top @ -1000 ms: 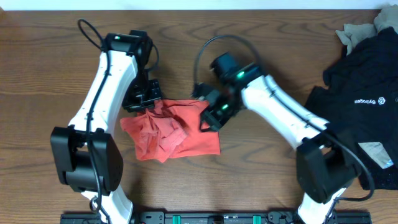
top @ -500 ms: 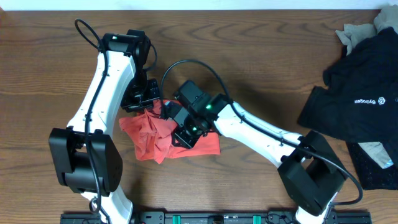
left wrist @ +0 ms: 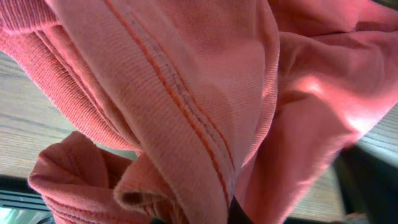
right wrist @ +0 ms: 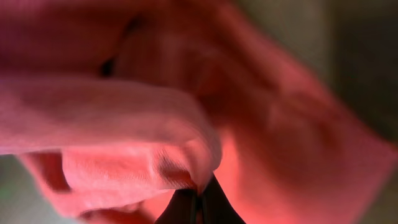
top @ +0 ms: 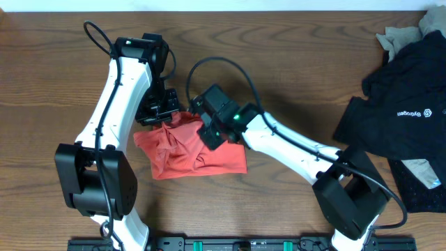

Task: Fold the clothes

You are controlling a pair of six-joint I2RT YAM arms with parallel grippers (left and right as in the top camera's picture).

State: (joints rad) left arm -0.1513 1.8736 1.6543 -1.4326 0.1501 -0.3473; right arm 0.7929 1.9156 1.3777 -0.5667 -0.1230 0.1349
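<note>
Where the left wrist camera looks past its own fingers, the coral-red T-shirt fills nearly the whole view. Ribbed cotton with a double row of stitching hangs right against the lens, bunched into thick folds, and only a sliver of dark finger shows at the bottom edge. The left end effector is pressed together on that bunch, pinching the shirt at its upper left edge.

The right wrist view is blurred, but a rounded fold of the same red cloth sits directly above the dark fingertips. They meet in a narrow line with the fabric caught between them.

From overhead, the right end effector grips the shirt near the middle of its top edge. It sits just to the right of the left end effector, close to it but not touching. Most of the T-shirt lies on the base side of both end effectors, resting on the wooden worktop. It is crumpled into a rough rectangle, wrinkled in its left half and flatter in its right.

Well apart from both end effectors, at the worktop's right edge, a black garment with a small white logo lies spread out. A beige cloth touches its far corner.
</note>
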